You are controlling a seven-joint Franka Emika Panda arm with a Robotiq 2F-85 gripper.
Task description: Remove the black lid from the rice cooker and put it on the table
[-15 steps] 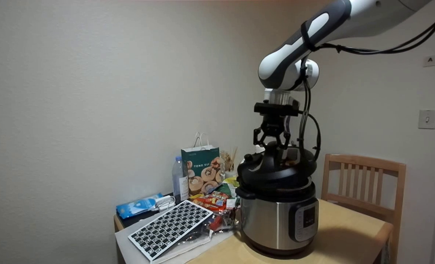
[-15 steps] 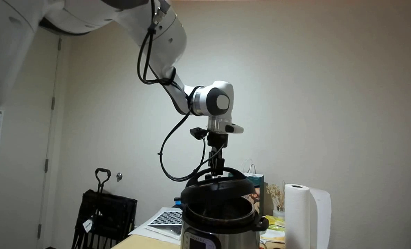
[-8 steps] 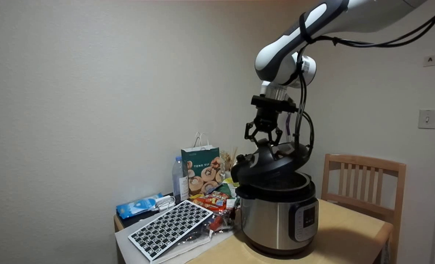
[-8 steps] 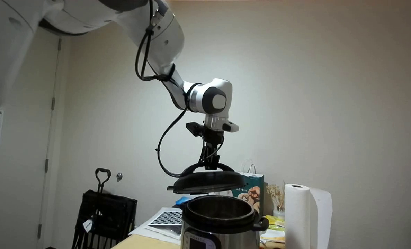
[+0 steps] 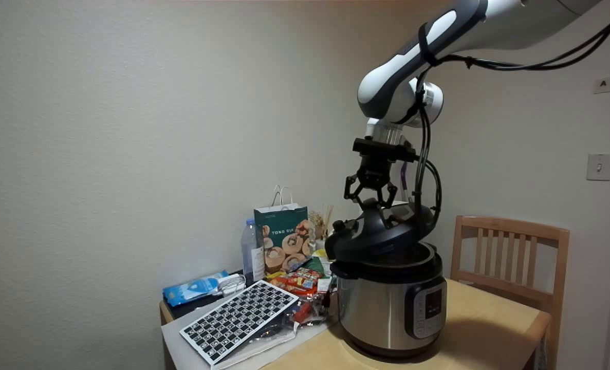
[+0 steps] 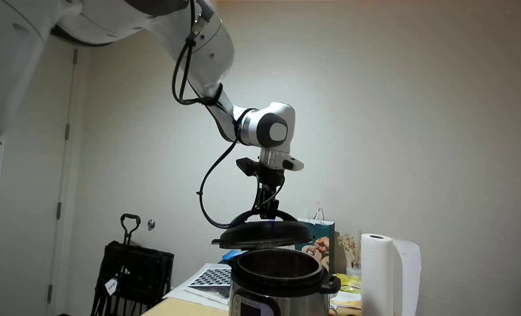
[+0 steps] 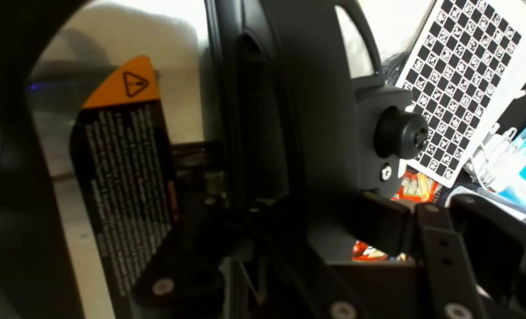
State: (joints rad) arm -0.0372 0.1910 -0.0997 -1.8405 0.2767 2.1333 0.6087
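Note:
My gripper (image 5: 371,199) is shut on the handle of the black lid (image 5: 376,241) and holds it above the rice cooker (image 5: 371,308). In an exterior view (image 6: 267,216) the fingers meet the middle of the handle arch. The lid (image 6: 264,235) hangs tilted, a little to one side above the pot's opening, so the cooker's dark inside shows. Its lower edge is close to the cooker's rim (image 6: 282,285); I cannot tell if they touch. In the wrist view the lid (image 7: 325,110) fills the middle, and the dark fingers (image 7: 305,217) are around its handle. The table (image 5: 482,334) bears the cooker.
A checkered board (image 5: 239,321) and snack packets (image 5: 299,281) lie beside the cooker. A green paper bag (image 5: 284,236) and a bottle (image 5: 251,246) stand behind. A paper towel roll (image 6: 376,276) stands near the cooker. A wooden chair (image 5: 510,257) is behind the table.
The gripper and lid have moved a little leftward in both exterior views, still above the cooker's opening. The lid rose, then sank slightly in the last half second. More of the pot's inside shows.

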